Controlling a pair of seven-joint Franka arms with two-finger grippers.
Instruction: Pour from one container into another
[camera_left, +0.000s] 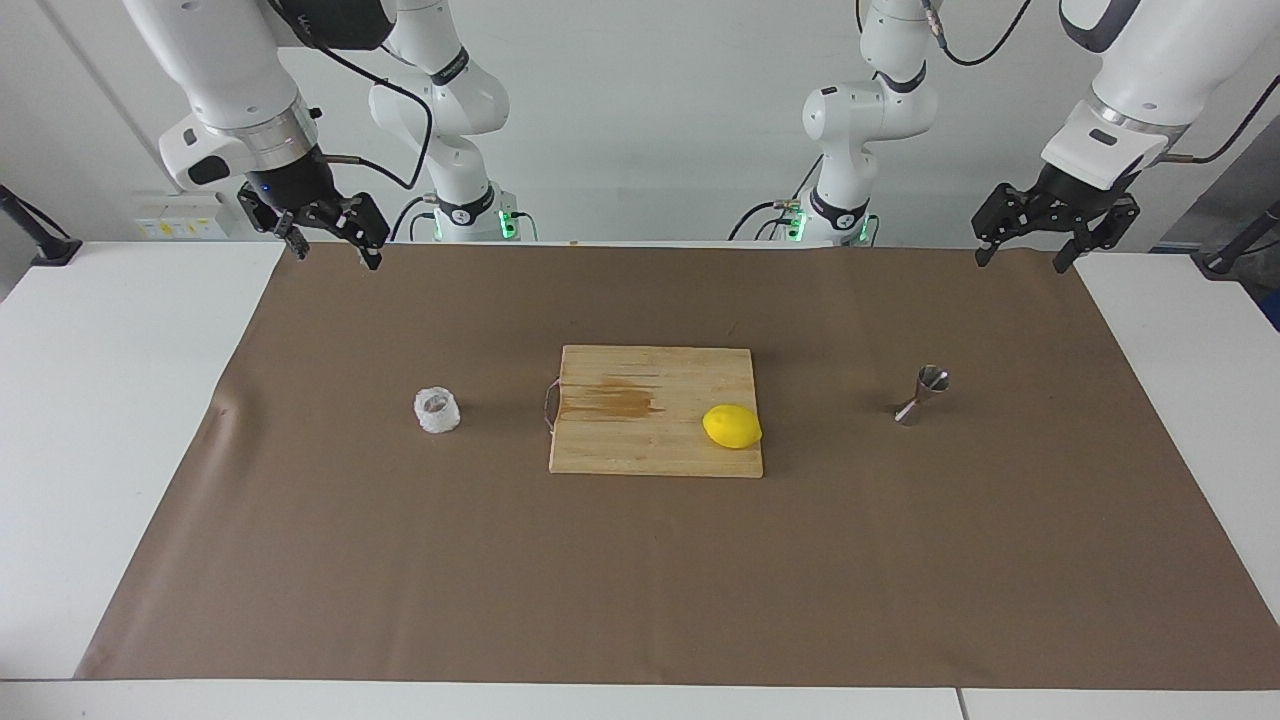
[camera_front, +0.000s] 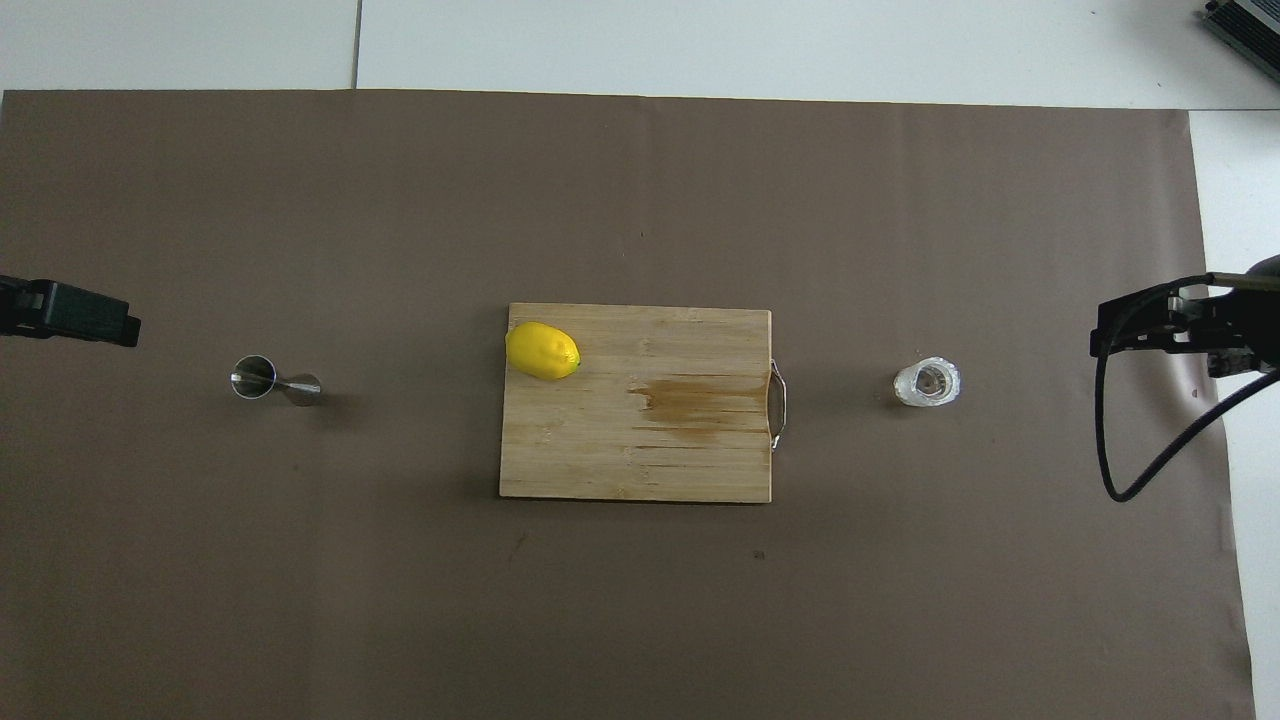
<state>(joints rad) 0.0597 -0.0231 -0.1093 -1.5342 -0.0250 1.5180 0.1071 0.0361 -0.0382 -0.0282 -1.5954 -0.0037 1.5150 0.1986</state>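
Observation:
The small white crinkly cup (camera_left: 437, 410) (camera_front: 927, 382) stands upright on the brown mat, beside the cutting board toward the right arm's end of the table. The steel hourglass jigger (camera_left: 922, 394) (camera_front: 274, 381) stands upright beside the board toward the left arm's end. My right gripper (camera_left: 335, 256) hangs open and empty, high over the right arm's end of the mat, midway between its front and back edges, well apart from the cup. My left gripper (camera_left: 1020, 256) hangs open and empty high over the left arm's end of the mat, likewise midway between front and back, apart from the jigger. The overhead view shows only parts of both grippers at its side edges.
A wooden cutting board (camera_left: 640, 440) (camera_front: 620, 460) with a metal handle and a brown stain lies mid-mat. A yellow lemon (camera_left: 732, 427) (camera_front: 542, 351) rests on its corner toward the jigger. The brown mat (camera_left: 640, 580) covers most of the white table.

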